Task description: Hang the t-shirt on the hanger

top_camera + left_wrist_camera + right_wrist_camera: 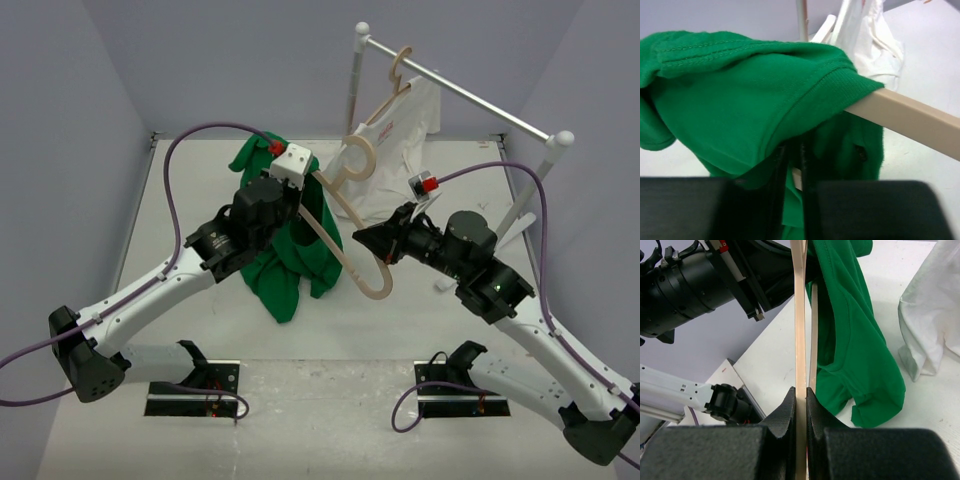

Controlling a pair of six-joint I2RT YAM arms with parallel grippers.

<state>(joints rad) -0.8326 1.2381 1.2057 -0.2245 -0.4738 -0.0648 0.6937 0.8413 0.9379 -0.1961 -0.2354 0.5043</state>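
The green t-shirt (285, 275) hangs bunched over one arm of the pale wooden hanger (350, 262), held above the table. My left gripper (292, 205) is shut on the shirt's fabric; in the left wrist view its fingers (775, 170) pinch green cloth (740, 100) where it drapes over the hanger arm (910, 117). My right gripper (368, 240) is shut on the hanger's other arm; the right wrist view shows the wood (800, 315) clamped between the fingertips (790, 402), with the shirt (855, 355) hanging just beyond. The hanger's free end pokes out bare.
A white rail (470, 92) on white posts stands at the back right, carrying a second wooden hanger (398, 72) with the white garment (405, 130), which also shows in the right wrist view (935, 315). Purple cables loop over both arms.
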